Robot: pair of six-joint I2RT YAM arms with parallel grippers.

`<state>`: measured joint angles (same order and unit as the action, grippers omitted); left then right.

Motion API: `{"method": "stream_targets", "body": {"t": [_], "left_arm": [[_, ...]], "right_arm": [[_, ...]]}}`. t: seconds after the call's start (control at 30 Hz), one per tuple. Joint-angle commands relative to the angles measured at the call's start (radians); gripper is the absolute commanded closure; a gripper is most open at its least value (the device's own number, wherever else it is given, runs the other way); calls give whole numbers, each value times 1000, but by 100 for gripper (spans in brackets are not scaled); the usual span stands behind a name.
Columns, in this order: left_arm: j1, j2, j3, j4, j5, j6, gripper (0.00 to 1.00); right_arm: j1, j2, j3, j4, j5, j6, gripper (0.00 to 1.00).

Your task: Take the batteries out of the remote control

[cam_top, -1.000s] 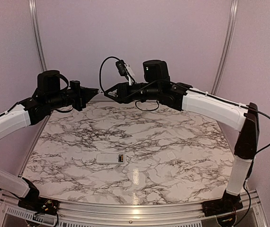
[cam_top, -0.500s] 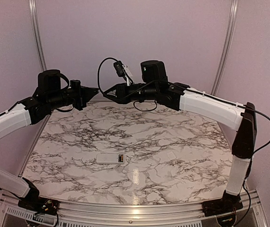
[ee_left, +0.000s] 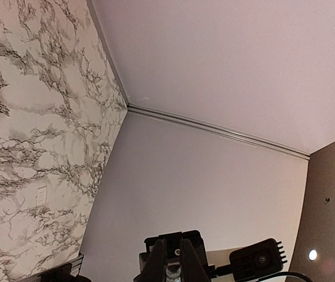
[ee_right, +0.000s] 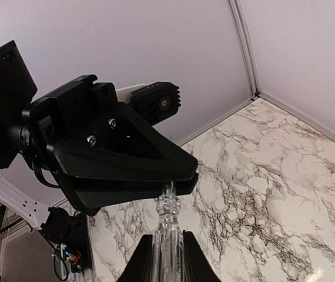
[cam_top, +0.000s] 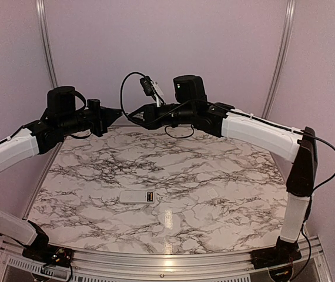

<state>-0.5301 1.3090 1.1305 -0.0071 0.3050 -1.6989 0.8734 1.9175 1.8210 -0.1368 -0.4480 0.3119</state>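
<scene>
The white remote control (cam_top: 136, 197) lies flat on the marble table near the front middle. The gold and dark batteries (cam_top: 149, 196) sit in the open recess at its right end. Both arms are raised high over the back of the table, tip to tip. My right gripper (cam_top: 134, 114) (ee_right: 167, 249) is partly open around a clear plastic tool (ee_right: 168, 226). The tool's tip reaches into the fingertips of my left gripper (cam_top: 120, 111) (ee_right: 186, 171), whose jaws are closed on it. In the left wrist view my left gripper (ee_left: 174, 261) shows narrow jaws with something pale between them.
A small flat white cover plate (cam_top: 212, 192) lies on the table right of the remote; it also shows in the left wrist view (ee_left: 41, 195). Purple walls and metal posts (cam_top: 45, 47) enclose the table. A cable loops above the right wrist (cam_top: 133, 82).
My right arm has shifted slightly left, toward the left gripper. The left arm and the remote have not moved.
</scene>
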Motion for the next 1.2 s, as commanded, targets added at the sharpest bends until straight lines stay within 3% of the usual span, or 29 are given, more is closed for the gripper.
{"method": "stream_targets", "body": {"t": [0.0,0.3,0.8,1.07,1.17], "left_arm": [[1,19,25,-4,6,7,100],[1,16,11,-4,11,5,100],[1,7,-7,-3,18,3,100],[1,-5,-18,-4,21,6,100],[0,-12,-32,-3,21,2,100]], "right_arm": [[11,18,52,-11,-11,-10,85],[11,18,59,24,-42,0,81],[10,23,59,13,2,15,85],[10,29,61,23,25,25,82],[11,35,70,19,20,28,86]]}}
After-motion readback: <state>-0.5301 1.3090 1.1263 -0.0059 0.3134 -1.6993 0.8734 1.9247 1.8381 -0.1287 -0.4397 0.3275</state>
